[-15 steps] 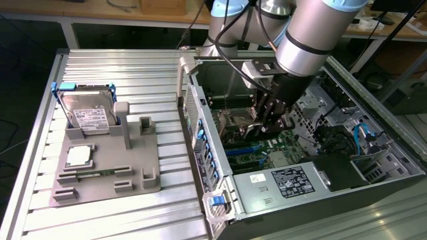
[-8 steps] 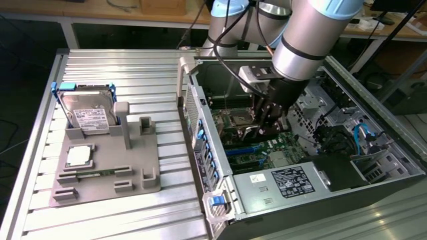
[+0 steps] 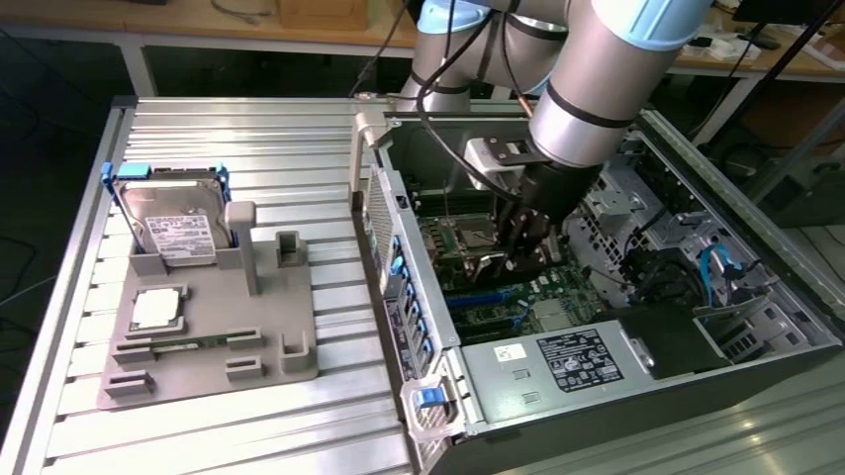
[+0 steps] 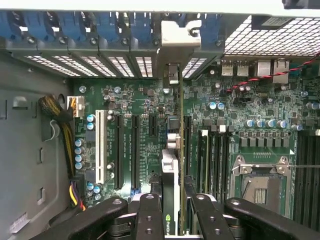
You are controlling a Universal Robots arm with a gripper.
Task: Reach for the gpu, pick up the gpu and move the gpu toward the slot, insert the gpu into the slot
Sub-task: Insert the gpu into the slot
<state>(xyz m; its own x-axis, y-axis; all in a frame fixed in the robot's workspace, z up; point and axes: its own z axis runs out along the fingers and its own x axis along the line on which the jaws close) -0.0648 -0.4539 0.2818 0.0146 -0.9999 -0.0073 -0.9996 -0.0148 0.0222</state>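
Observation:
My gripper (image 4: 172, 201) is shut on the gpu (image 4: 171, 160), a slim green card seen edge-on between the two black fingers (image 4: 149, 212). Its silver end bracket (image 4: 176, 37) reaches up to the case's rear openings with blue latches. The card hangs upright just above the green motherboard (image 4: 150, 100), right alongside a long dark slot (image 4: 188, 145); whether its edge touches the slot I cannot tell. In the exterior view the gripper (image 3: 517, 252) stands inside the open computer case (image 3: 739, 327) with the gpu (image 3: 492, 265) over the motherboard (image 3: 535, 292).
More long sockets (image 4: 135, 150) and a white one (image 4: 100, 150) lie beside the card, with memory sockets (image 4: 212, 155) and the processor socket (image 4: 260, 185) on the other side. A grey fixture (image 3: 264, 327) outside the case carries a hard drive (image 3: 178, 233).

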